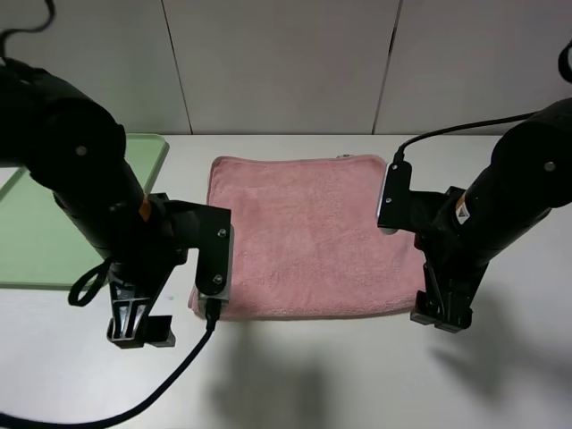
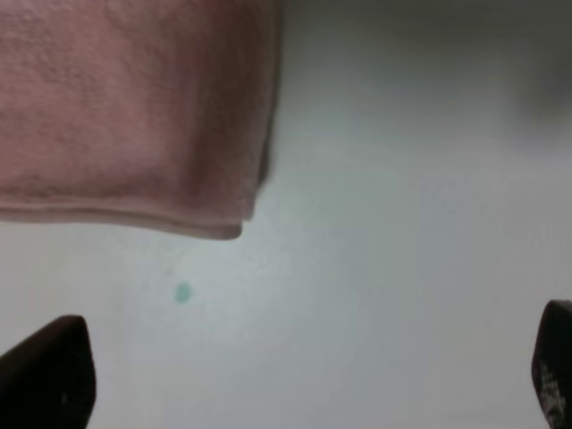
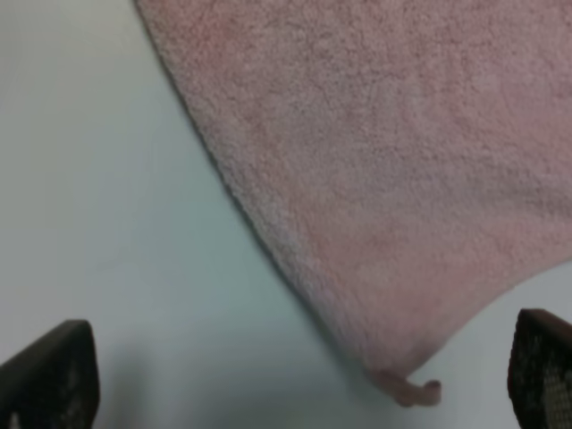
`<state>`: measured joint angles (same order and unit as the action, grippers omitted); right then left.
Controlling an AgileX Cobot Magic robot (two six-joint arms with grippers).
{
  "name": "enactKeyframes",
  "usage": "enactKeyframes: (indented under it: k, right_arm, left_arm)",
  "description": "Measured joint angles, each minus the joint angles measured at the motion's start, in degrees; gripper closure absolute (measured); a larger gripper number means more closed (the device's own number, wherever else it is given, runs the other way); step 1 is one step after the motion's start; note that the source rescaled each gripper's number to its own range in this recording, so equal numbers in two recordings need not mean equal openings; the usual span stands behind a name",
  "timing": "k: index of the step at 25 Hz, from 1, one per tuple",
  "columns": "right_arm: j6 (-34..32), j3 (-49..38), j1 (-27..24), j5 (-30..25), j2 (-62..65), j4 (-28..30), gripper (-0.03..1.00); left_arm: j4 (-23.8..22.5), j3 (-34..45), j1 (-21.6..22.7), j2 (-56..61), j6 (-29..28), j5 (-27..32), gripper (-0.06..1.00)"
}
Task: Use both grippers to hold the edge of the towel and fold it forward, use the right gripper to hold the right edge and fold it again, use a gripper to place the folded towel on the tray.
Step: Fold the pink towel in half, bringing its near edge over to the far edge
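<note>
with left gripper (image 2: 299,380) and right gripper (image 3: 295,375) wide open and empty and the towel (image 1: 308,232) lying flat just ahead of the fingers, closing short of its hem (image 2: 116,214) may grip nothing.

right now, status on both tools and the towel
Left tool open, empty. Right tool open, empty. Towel flat, ungripped, tools by its near corners. Nothing blocking.

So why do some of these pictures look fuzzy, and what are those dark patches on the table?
Exterior high view: sharp and evenly lit; the patches on the table are soft shadows of the arms. Left wrist view: the towel is blurred, probably too close. Right wrist view: its loops show crisper, but the tips of the right pincer are fuzzy.
</note>
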<state>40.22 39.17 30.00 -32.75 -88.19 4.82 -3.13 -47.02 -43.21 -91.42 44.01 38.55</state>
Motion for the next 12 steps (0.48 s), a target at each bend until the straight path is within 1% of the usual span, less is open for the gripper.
enactKeyframes:
  k: [5, 12]
  right_arm:
    - [1.32, 0.05, 0.0, 1.85, -2.87, 0.13, -0.03]
    - [5.81, 0.05, 0.0, 4.87, -6.56, 0.17, -0.03]
  left_arm:
    - [0.0, 0.0, 0.0, -4.4, 0.79, -1.62, -0.04]
    - [0.06, 0.0, 0.0, -4.79, 3.53, -6.36, -0.04]
